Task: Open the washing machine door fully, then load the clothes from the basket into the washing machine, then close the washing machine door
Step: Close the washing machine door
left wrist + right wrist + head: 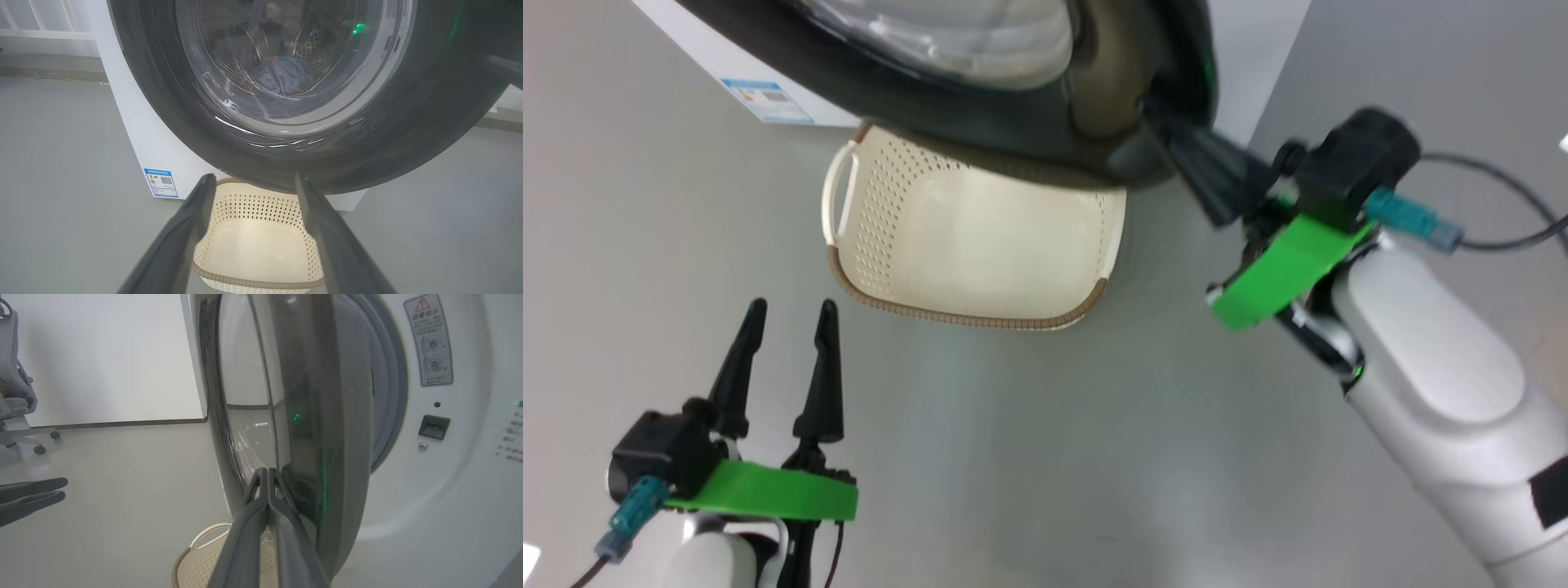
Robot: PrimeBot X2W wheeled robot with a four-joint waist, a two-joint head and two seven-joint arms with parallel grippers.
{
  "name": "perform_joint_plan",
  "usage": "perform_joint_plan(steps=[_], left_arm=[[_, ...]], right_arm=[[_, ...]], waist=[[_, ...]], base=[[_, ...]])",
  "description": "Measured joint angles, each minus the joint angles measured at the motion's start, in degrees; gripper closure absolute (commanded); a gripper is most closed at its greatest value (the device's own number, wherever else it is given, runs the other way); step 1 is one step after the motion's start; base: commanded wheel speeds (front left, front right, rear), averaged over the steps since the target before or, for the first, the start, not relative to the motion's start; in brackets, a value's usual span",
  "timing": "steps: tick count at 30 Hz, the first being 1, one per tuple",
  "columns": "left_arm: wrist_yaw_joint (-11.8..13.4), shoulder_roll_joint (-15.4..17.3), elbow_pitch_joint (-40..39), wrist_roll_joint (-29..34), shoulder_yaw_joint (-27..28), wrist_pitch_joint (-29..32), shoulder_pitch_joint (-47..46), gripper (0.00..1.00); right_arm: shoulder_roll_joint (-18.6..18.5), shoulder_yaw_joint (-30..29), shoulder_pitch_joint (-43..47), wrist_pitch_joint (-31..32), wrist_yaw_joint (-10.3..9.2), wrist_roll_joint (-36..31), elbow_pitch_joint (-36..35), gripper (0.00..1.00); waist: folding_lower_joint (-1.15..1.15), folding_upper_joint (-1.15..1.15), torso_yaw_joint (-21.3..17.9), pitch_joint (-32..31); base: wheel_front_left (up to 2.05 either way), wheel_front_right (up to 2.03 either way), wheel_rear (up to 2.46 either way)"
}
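Head view: the washing machine door spans the top, black rim around bulging glass. Below it the basket sits on the grey floor, empty, its long side running across the picture and its open top facing up. The left gripper hangs low left, fingers apart, pointing up the picture and holding nothing. The right gripper points leftward at the door's rim.

Left wrist view: through the door glass, the clothes lie inside the washing machine. A blue label sits low on its front.

Right wrist view: the door stands upright, seen edge-on, swung ajar from the machine's front. The right fingers are pressed together, tips against the door's edge.
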Motion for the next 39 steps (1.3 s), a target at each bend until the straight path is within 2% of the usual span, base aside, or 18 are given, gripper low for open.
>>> perform_joint_plan(steps=[11,22,31,39], left_arm=[[-0.4,-0.1,-0.3,-2.0,-3.2,0.0,-4.4,0.0],[-0.4,-0.2,-0.3,-3.6,-5.2,0.0,-6.8,0.0],[-0.4,-0.3,-0.3,-4.0,-5.8,0.0,-7.6,0.0],[-0.4,-0.4,-0.1,-4.0,-5.8,0.0,-8.8,0.0]], right_arm=[[0.5,-6.2,-13.3,0.0,0.0,-0.6,6.1,1.0],[3.2,-7.7,-22.8,0.0,0.0,-1.7,13.2,1.0],[5.9,-12.6,-26.0,0.0,0.52,-5.0,15.1,1.0],[6.6,-12.2,-25.8,0.0,0.49,-5.1,14.9,1.0]], waist=[[0.0,0.0,0.2,6.2],[0.0,0.0,2.0,10.8],[0.0,0.0,2.5,13.0],[0.0,0.0,1.5,12.9]], base=[[0.0,0.0,0.0],[0.0,0.0,0.0],[0.0,0.0,0.0],[0.0,0.0,0.0]])
